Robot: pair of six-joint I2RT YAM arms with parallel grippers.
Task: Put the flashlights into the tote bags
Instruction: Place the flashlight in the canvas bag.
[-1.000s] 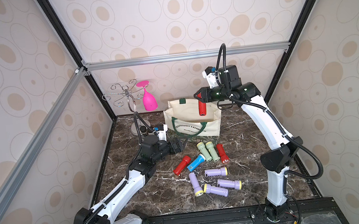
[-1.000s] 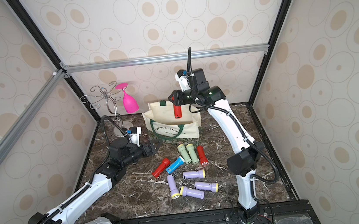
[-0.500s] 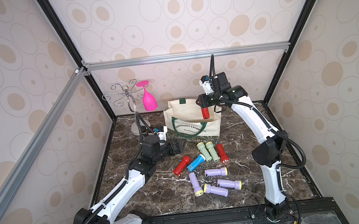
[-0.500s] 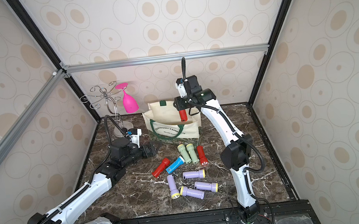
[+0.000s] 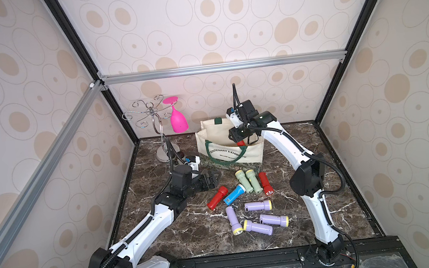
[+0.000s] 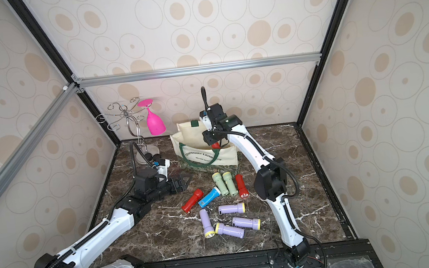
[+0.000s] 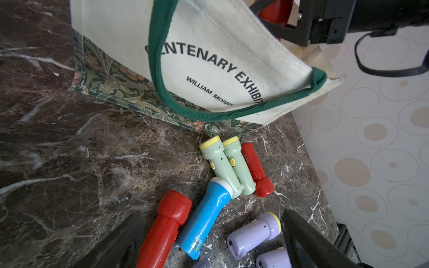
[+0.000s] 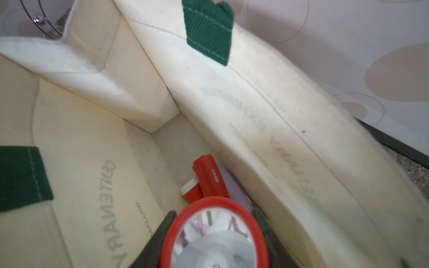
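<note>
Right gripper (image 8: 214,224) is pinching a red flashlight (image 8: 213,239), jaws pressed against either side of its wide head, lens facing the wrist camera. In both top views this gripper (image 5: 241,140) sits in the open mouth of the tote bag (image 5: 222,139), toward the right arm's end of it, and only a sliver of the red flashlight (image 6: 215,146) shows above the front panel. On the bag floor below lies a second red flashlight (image 8: 209,178), with something lilac partly hidden beside it; I cannot make out what. The bag stands upright at the back of the worktop (image 5: 164,240), cream canvas, green handle looped down over the printed lettering. Left gripper (image 5: 214,179) hangs low over the worktop in front of the bag's left end, jaws spread wide and holding nothing. Just beyond its fingers (image 7: 301,239) lie a third red flashlight (image 5: 217,197) and a blue flashlight (image 5: 234,194), side by side. The blue head touches one of two pale green flashlights (image 5: 243,181), which lie close against a fourth red flashlight (image 5: 264,183), right by the bag's base. Nearer the front edge, four lilac flashlights (image 5: 257,205) are scattered flat. In the back left corner, a wire rack (image 5: 156,119) carries a pink goblet (image 5: 177,118) hung upside down.
</note>
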